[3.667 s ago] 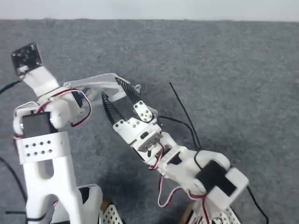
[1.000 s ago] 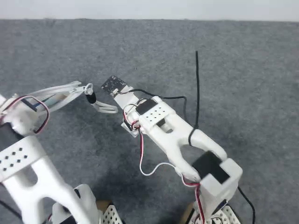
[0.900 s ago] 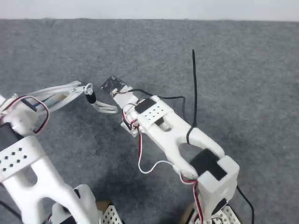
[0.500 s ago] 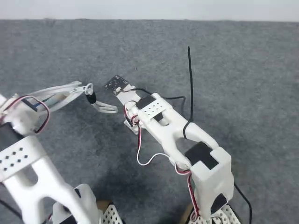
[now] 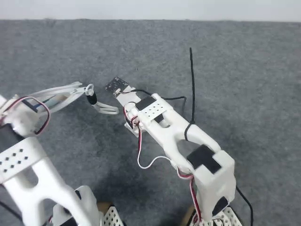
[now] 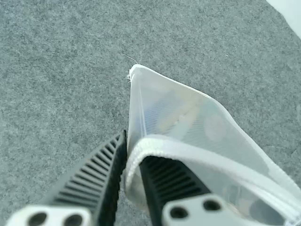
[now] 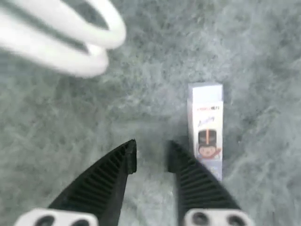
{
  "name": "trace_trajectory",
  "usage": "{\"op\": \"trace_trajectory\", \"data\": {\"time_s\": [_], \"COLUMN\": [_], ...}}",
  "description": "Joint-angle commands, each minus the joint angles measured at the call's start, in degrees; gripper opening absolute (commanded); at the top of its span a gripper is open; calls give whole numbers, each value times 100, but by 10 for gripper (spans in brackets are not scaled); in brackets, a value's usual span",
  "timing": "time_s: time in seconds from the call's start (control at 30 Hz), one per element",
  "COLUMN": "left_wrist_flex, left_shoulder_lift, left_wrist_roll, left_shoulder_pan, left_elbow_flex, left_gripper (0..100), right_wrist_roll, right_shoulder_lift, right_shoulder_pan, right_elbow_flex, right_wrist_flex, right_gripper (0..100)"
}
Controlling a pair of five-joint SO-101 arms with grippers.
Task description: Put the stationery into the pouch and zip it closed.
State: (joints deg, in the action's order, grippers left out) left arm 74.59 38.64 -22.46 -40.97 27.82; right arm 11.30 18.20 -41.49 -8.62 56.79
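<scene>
A translucent white pouch (image 5: 63,96) hangs tilted above the carpet at the left, and my left gripper (image 6: 133,157) is shut on its zipper edge (image 6: 188,150). A black zip pull (image 5: 91,98) and a white loop (image 5: 107,109) dangle from the pouch's end. My right arm (image 5: 160,120) bends down beside that loop. My right gripper (image 7: 151,153) is open a little, close above the carpet, with nothing between its fingers. A small white and blue eraser box (image 7: 205,129) lies flat just beside one finger. The white loop (image 7: 70,37) hangs farther off.
Grey carpet (image 5: 244,70) covers the table. A stiff black cable (image 5: 192,84) rises from the right arm. Both arm bases stand at the near edge, the left one (image 5: 33,179) and the right one (image 5: 211,188).
3.7 s ago the right gripper was raised at the pouch; it has since turned down toward the carpet. Over the last second the right arm leaned a little further forward. The pouch stayed put during that second.
</scene>
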Motion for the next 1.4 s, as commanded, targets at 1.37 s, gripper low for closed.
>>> {"op": "trace_trajectory", "data": {"time_s": [1.37], "left_wrist_flex": [-193], "left_shoulder_lift": [167], "left_wrist_roll": [-88], "left_shoulder_pan": [-9], "left_elbow_flex": [-242], "left_gripper": [10], "right_wrist_roll": [431], "right_shoulder_lift": [769], "right_shoulder_pan": [101], "right_elbow_flex": [360], "right_wrist_flex": [-1543], "right_gripper": [29]}}
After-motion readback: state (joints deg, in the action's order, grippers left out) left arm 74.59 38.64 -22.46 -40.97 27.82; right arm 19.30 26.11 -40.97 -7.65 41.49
